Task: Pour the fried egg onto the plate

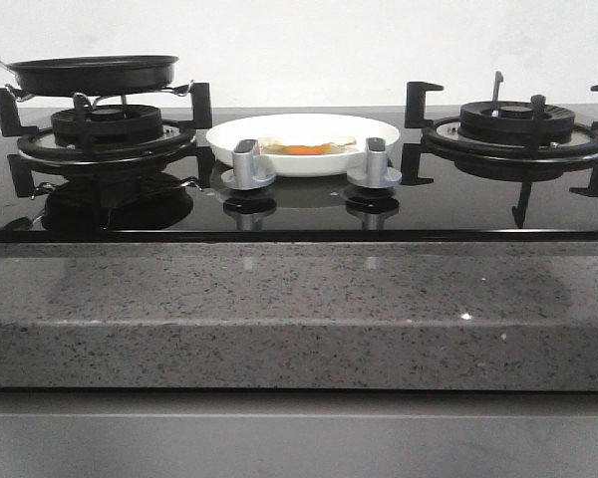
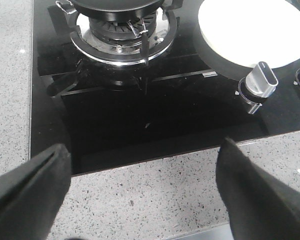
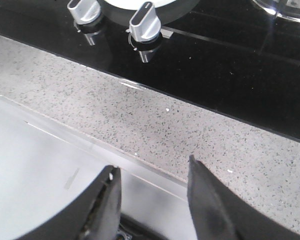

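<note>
The plate (image 1: 304, 139) is round, shallow and plain white with a raised rim. It sits flat on the black glass hob (image 1: 309, 214), in the middle between the two burners and just behind the two silver knobs (image 1: 247, 164). The fried egg (image 1: 304, 147) lies flat inside the plate, near its centre, a thin pale white with an orange yolk. From the front, the knobs partly hide the plate's near rim.
</note>
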